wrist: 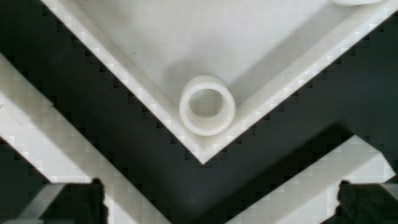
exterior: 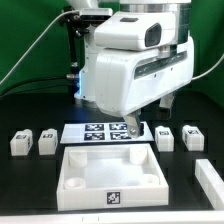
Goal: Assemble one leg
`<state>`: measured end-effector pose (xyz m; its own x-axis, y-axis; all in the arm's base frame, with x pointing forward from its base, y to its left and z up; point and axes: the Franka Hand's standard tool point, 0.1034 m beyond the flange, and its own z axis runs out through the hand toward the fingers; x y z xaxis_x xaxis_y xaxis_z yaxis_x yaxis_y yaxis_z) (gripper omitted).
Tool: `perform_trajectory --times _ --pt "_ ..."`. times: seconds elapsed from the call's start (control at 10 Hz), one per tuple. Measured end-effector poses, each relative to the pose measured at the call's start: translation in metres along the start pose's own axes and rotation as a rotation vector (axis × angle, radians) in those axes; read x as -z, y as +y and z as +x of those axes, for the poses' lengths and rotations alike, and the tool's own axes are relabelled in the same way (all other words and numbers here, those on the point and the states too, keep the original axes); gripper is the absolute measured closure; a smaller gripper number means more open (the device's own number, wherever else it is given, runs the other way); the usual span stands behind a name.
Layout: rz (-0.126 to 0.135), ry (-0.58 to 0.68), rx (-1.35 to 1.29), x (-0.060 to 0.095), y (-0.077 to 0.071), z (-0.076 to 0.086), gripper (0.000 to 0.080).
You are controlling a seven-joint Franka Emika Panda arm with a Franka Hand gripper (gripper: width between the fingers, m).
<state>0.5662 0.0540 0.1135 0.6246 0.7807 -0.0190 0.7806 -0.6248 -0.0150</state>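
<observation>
The white square tray point(exterior: 110, 172) lies at the front middle of the table. In the wrist view one of its corners point(wrist: 267, 60) fills the picture, with a round socket point(wrist: 206, 105) in it. My gripper point(exterior: 135, 125) hangs over the tray's near corner on the exterior view's right. It is open and empty, and the dark fingertips point(wrist: 54, 205) stand wide apart in the wrist view, with the gripper's middle point(wrist: 210, 212) over the corner's tip. Small white tagged legs lie on the table: two on the left point(exterior: 20, 143) point(exterior: 46, 141) and two on the right point(exterior: 165, 138) point(exterior: 192, 137).
The marker board point(exterior: 100, 130) lies just behind the tray, partly under the arm. Another white part point(exterior: 210, 178) sits at the front right edge. Cables and a dark stand are behind the arm.
</observation>
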Motion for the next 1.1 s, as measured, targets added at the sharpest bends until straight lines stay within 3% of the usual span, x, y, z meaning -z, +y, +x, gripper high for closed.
perform_trajectory --times 0.9,1.1 --pt "-0.002 0.001 0.033 -0.001 -0.002 -0.002 0.0150" --pt "-0.020 0.012 0.291 -0.012 -0.031 -0.036 0.0150"
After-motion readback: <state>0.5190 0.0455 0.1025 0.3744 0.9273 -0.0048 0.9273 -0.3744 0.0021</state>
